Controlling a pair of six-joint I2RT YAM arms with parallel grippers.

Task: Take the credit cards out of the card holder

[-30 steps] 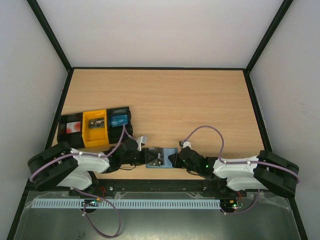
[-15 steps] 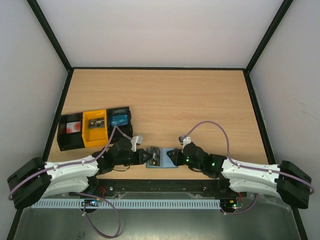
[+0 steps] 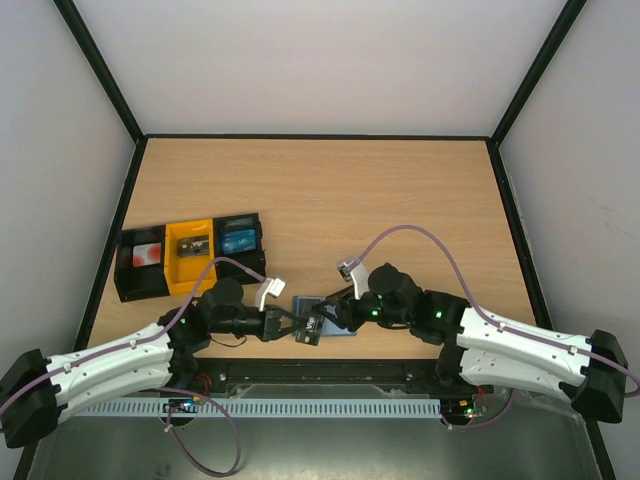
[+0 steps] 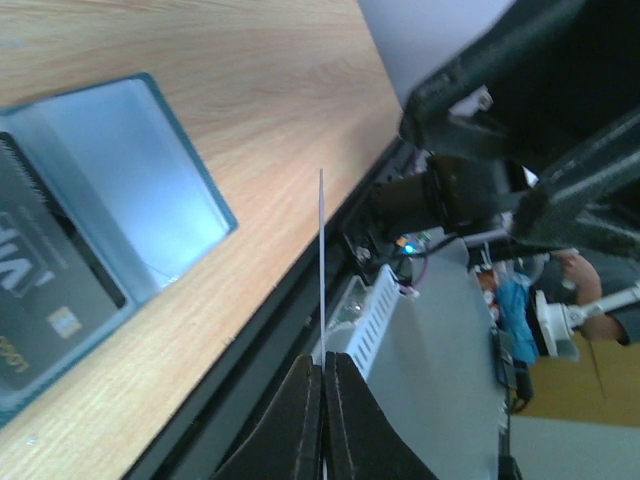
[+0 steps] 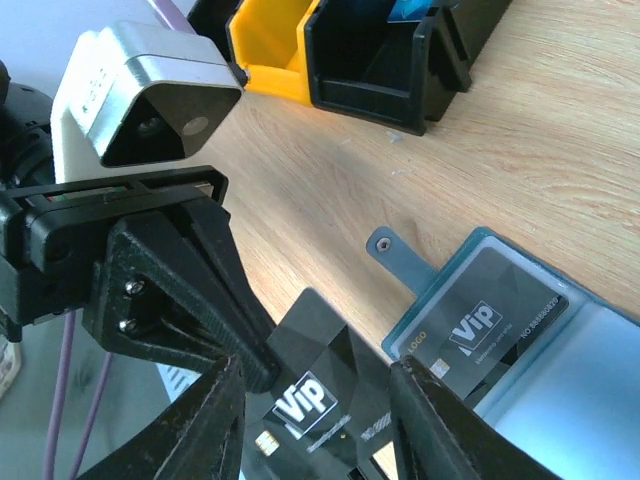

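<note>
The teal card holder (image 3: pixel 335 322) lies open near the table's front edge, with a black VIP credit card (image 5: pixel 490 325) in its sleeve (image 4: pixel 45 290). Its pale inner panel (image 4: pixel 130 170) is bare and its tab (image 5: pixel 395 255) points to the trays. My left gripper (image 3: pixel 297 328) is shut on a second black VIP credit card (image 5: pixel 315 395), which hangs off the holder's near-left corner. That card shows edge-on (image 4: pixel 322 260) in the left wrist view, pinched at my left gripper (image 4: pixel 322 358). My right gripper (image 5: pixel 315 365) hovers over it, open, with one finger on each side of the card.
A row of three small trays stands at the left: black (image 3: pixel 140 262), yellow (image 3: pixel 190 255) and black (image 3: pixel 240 240) with a blue card inside. The yellow tray (image 5: pixel 265 45) and its black neighbour (image 5: pixel 390 60) also show past my right gripper. The table's black front rail (image 4: pixel 250 340) runs just beside the holder.
My right gripper has opened and shifted left over the holder. My left gripper, still shut, has drawn the black card off the holder toward the near left. Both arms have stretched out.
</note>
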